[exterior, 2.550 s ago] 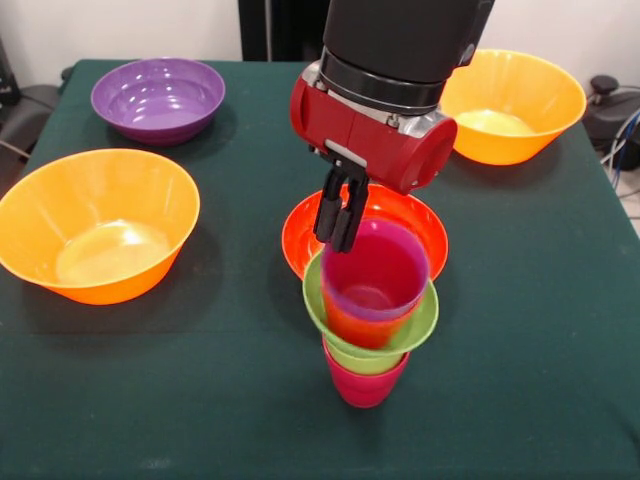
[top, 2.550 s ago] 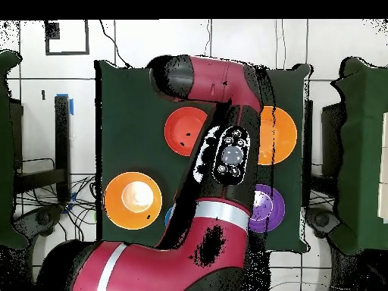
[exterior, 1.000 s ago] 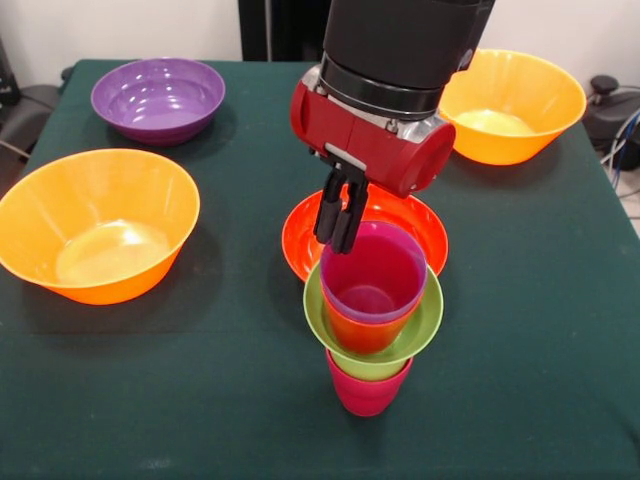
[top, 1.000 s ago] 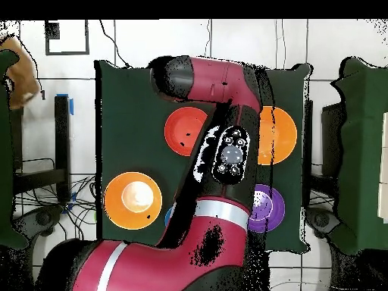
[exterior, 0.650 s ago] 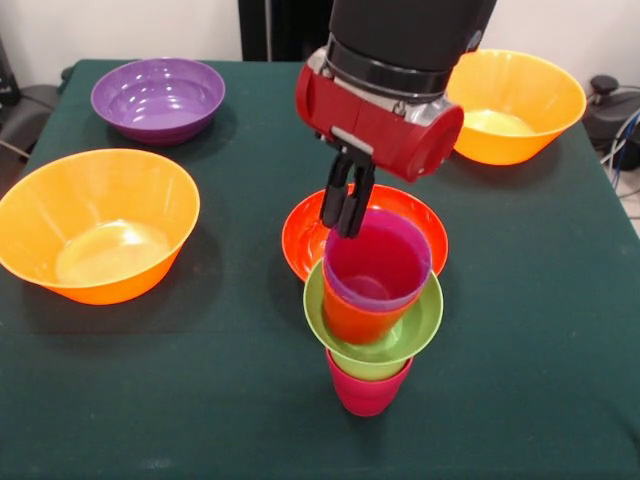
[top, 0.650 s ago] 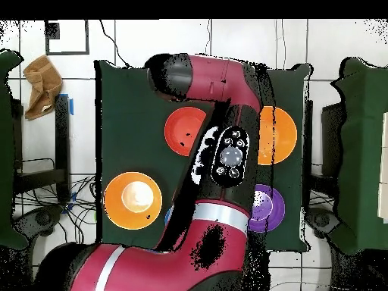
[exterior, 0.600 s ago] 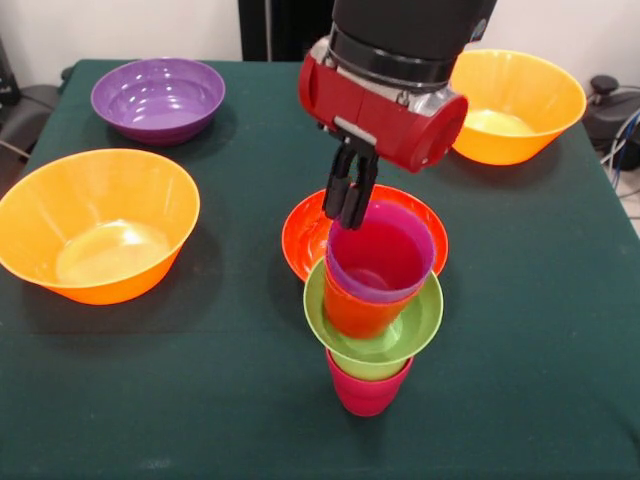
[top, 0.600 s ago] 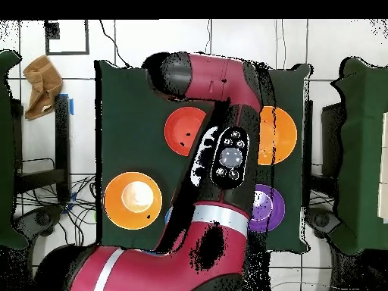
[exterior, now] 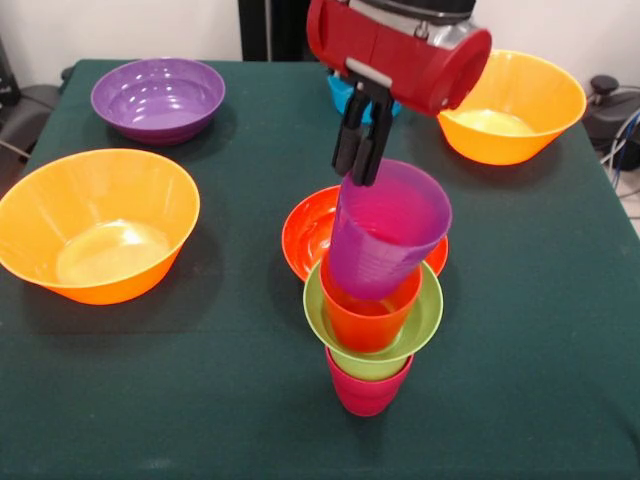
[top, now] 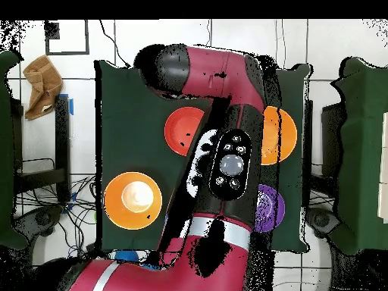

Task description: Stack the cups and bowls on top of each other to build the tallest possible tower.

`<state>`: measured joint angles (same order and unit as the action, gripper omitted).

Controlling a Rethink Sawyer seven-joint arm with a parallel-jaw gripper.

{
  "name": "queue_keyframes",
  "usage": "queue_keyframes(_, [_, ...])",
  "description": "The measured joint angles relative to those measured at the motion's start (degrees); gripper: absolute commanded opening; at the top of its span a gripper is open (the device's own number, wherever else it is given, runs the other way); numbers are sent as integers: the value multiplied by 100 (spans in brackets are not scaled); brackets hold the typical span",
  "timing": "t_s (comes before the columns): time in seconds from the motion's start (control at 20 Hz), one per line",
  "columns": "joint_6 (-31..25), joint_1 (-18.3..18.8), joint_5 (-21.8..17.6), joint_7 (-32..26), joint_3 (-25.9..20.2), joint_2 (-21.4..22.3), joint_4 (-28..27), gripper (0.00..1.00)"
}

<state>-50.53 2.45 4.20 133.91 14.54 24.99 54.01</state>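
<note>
The fingers (exterior: 358,160) pinch the rim of the purple cup (exterior: 385,232), which hangs tilted below them, its base inside the orange-red cup (exterior: 370,312) topping the tower (exterior: 371,345).

A purple cup (exterior: 388,228) tops an orange-red cup (exterior: 368,318), lime green bowl (exterior: 420,320) and crimson cup (exterior: 367,389).

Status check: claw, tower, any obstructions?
Claw shut on purple cup rim, cup tilted, partly out of orange cup. Tower standing. Red-orange bowl close behind.
</note>
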Motion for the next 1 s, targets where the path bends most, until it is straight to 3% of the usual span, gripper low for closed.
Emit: queue_keyframes(1.0, [-42, -77, -1, 0, 0, 221, 2, 0])
